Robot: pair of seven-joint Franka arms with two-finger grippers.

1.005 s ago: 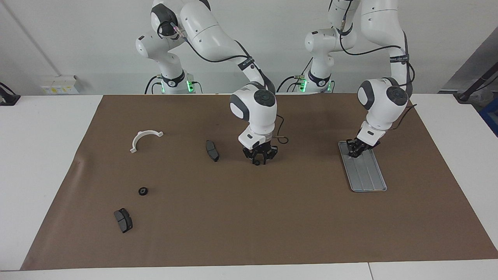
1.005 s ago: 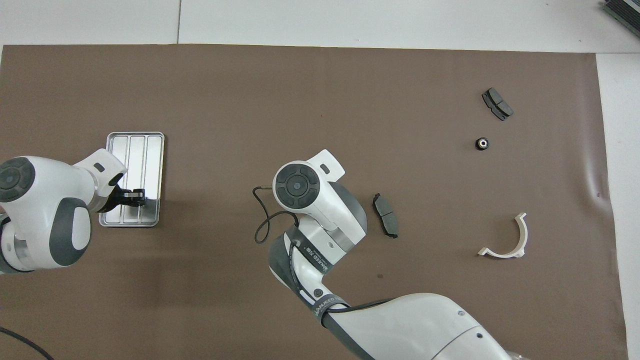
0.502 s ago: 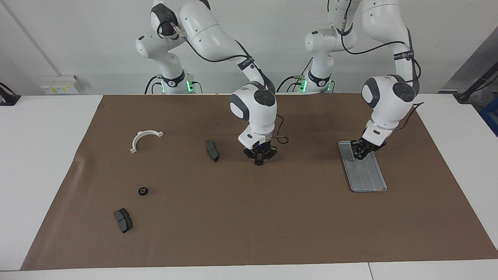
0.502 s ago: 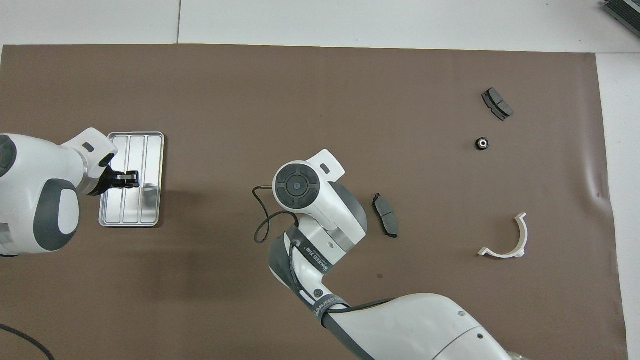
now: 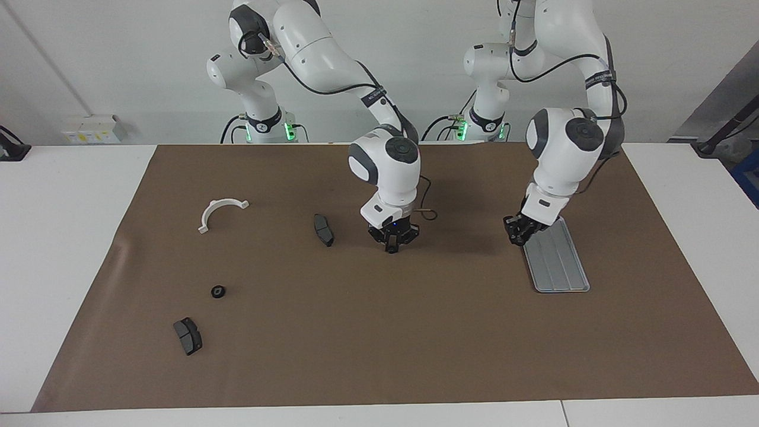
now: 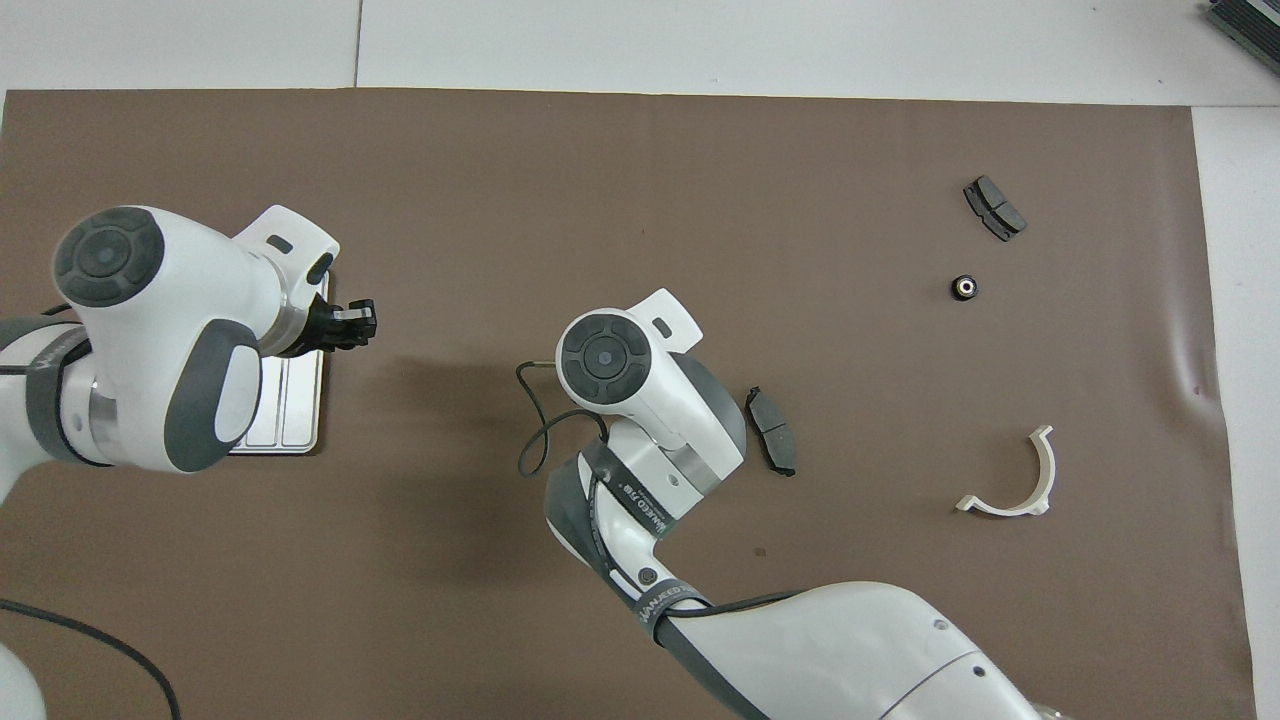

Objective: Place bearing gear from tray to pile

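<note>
Over the brown mat just beside the tray's [image 5: 557,261] edge hangs the left hand [image 5: 517,236], raised off the surface; whether its fingers are apart or together cannot be told, and whether it carries a bearing gear cannot be told either; the tray lies at the left arm's end of the counter [image 5: 71,249], its ridged floor bare where it shows.

Over mid-mat hangs the right hand [image 5: 392,242], fingertips a little apart, most likely holding something; just beside it, toward the right arm's end, a dark brake pad [image 5: 323,229] lies flat on the mat.

Well apart from both hands, toward the right arm's end: a white half-ring bracket [image 5: 219,212]; farther from the robots than the bracket, one small black ring gear [image 5: 218,291], the only piece of the pile in view; a second brake pad [image 5: 188,335] farther again, near the gear.

Between the left hand and the ring gear stand the right arm and the first brake pad.
</note>
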